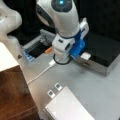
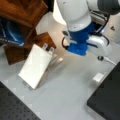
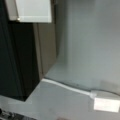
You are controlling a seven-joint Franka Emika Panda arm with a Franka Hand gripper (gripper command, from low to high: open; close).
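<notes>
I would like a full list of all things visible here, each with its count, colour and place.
cable with plug: one, white, on the grey table, directly under the tool
notebook: one, white, near a front view's bottom
clips: two, silver, at the notebook's top edge
wooden box: one, brown, a front view's left
black platform: one, a front view's right
small block: one, white, beside the platform
table: one, grey
tool: one, white and blue, above the plug

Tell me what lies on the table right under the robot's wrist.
Under the wrist in a front view lies a white cable ending in a white plug on the grey table. The wrist view shows the plug too. The pincer itself is in sight at the arm's end.
</notes>
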